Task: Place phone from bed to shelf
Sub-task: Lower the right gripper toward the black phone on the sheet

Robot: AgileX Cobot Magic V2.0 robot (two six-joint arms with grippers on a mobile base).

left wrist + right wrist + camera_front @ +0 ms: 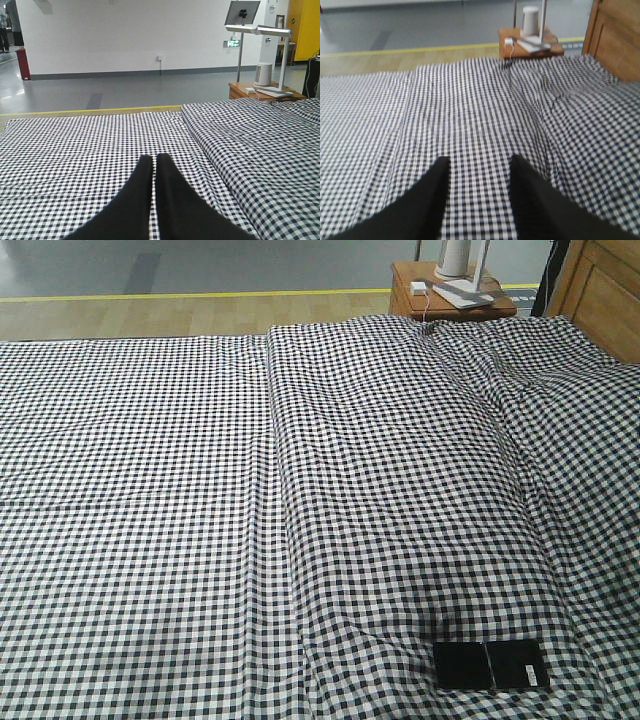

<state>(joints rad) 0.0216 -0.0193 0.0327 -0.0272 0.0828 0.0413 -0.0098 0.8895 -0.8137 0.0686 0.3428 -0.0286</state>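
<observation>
My left gripper (152,158) has its two black fingers pressed together with nothing between them, and it hangs above the checked sheet of the bed (300,490). My right gripper (480,161) stands wide open and empty over the same sheet. The phone (490,665) lies flat on the bed near its close edge. It is black and glossy, with a line across its middle and a small white sticker toward one end. Where it lies from either gripper I cannot tell.

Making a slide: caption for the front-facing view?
Black phone lying flat on the gingham bed, near the picture's lower edge.
</observation>
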